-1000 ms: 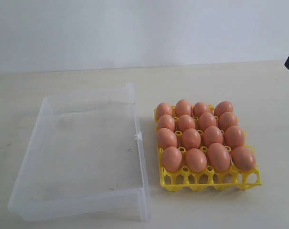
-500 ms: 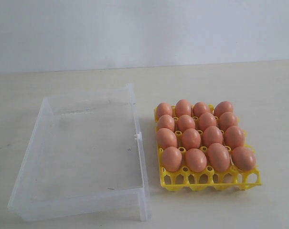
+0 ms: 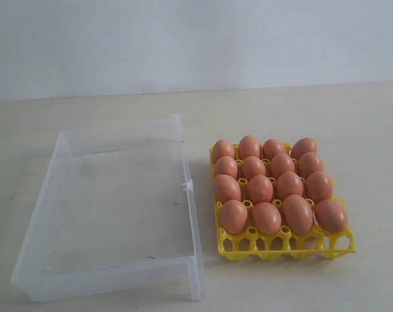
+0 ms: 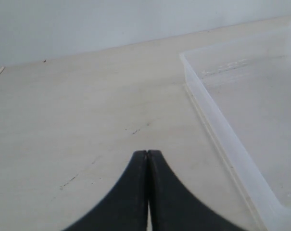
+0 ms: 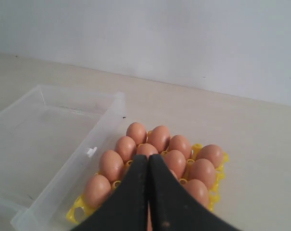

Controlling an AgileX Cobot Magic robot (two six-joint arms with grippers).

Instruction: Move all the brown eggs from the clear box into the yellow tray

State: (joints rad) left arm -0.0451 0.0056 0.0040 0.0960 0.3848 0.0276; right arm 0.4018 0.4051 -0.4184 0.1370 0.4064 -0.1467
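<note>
Bright, even, diffuse light from above; low contrast, slight milky haze in all 3 views. Shadows faint, soft-edged beside yellow tray (image 3: 284, 250) and clear box (image 3: 193, 224), whose walls catch pale sheen. Brown eggs (image 3: 260, 189) show dull top highlights. Wrist views slightly softer than exterior view.

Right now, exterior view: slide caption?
Sixteen brown eggs sit in the yellow tray beside the empty clear box.

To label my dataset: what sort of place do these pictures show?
Probably a robot test bench, not a kitchen: a pale tabletop against a plain white wall, a clear box beside a yellow tray of brown eggs, and the black left gripper and right gripper.
</note>
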